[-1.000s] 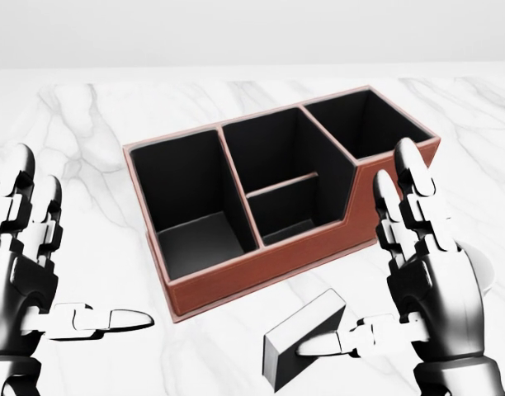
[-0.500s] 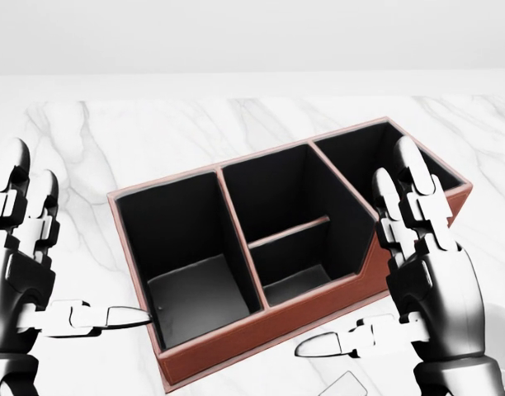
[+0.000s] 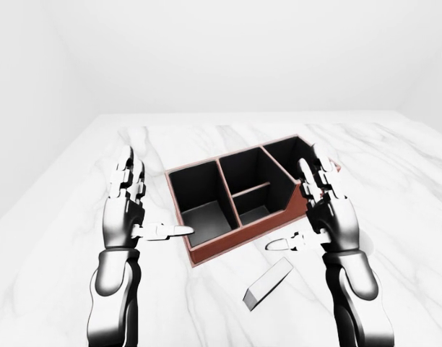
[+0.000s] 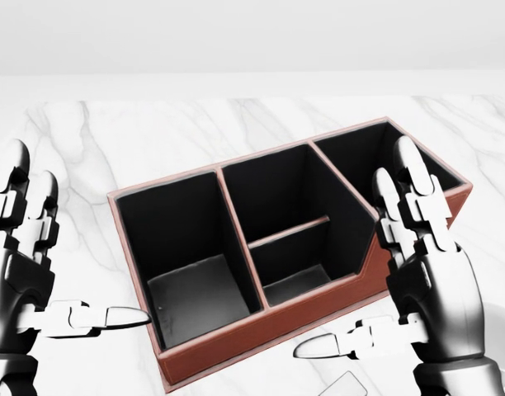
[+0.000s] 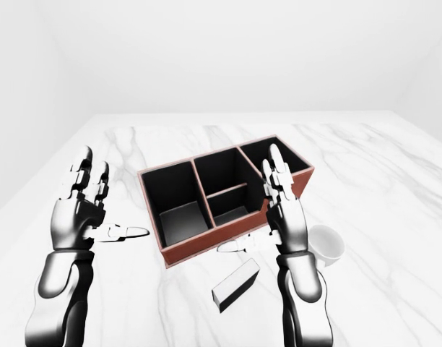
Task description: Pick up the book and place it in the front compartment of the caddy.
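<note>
Both hands hover spread and empty on either side of the caddy (image 3: 239,199), which serves as the landmark throughout. On the caddy's left, the left hand (image 3: 125,210) stands palm inward, fingers straight up and thumb pointing toward the caddy's near wall; it grasps nothing. On the caddy's right, the right hand (image 3: 329,213) mirrors it, fingers raised and unclenched, thumb reaching inward, also holding nothing. This matched, open pose looks like a ready stance, probably a pause before the reach, since no finger touches anything. The caddy is a reddish-brown box with dark compartments, set at an angle on a white marble table (image 3: 394,181). Its largest bin sits at the left end, two smaller bins share the middle, and another bin lies at the far right end. The book (image 3: 268,283), a slim pale block with a darker spine, lies flat on the table just below the caddy's near wall, beneath the right hand and apart from it. In the head view only a corner of the book shows at the bottom edge. A white cup (image 5: 326,243) sits to the caddy's right, partly hidden behind the right hand in the right-eye view. Which bin counts as the front compartment cannot be told for certain.
</note>
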